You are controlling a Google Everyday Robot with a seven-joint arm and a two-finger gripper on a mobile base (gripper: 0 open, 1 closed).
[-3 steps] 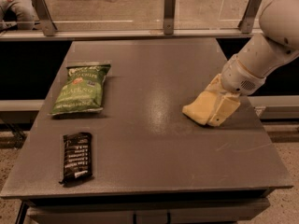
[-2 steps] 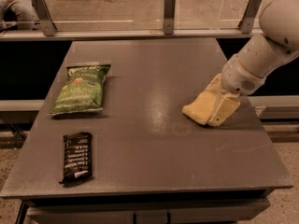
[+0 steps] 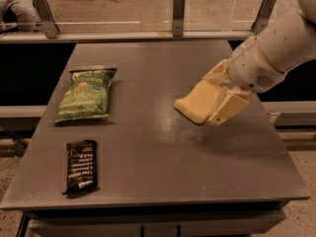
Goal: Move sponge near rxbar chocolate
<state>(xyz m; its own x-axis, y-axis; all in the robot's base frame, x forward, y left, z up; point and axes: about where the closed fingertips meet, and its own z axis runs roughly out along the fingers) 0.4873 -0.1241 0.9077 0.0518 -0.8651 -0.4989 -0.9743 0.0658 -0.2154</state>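
The pale yellow sponge (image 3: 190,104) is held in my cream gripper (image 3: 213,101), right of the table's centre and slightly above the grey table top (image 3: 163,177); its shadow lies just below it. The gripper is shut on the sponge, with one finger (image 3: 228,108) on its near side. The white arm reaches in from the upper right. The rxbar chocolate (image 3: 81,167), a black wrapper with white lettering, lies flat near the front left corner, well to the left of the sponge.
A green chip bag (image 3: 87,93) lies at the left, behind the rxbar. A glass barrier with metal posts (image 3: 179,13) runs along the table's far edge. The table edges drop off at front and right.
The gripper with the sponge has moved left and lifted a little off the table. The rxbar and chip bag have not moved.
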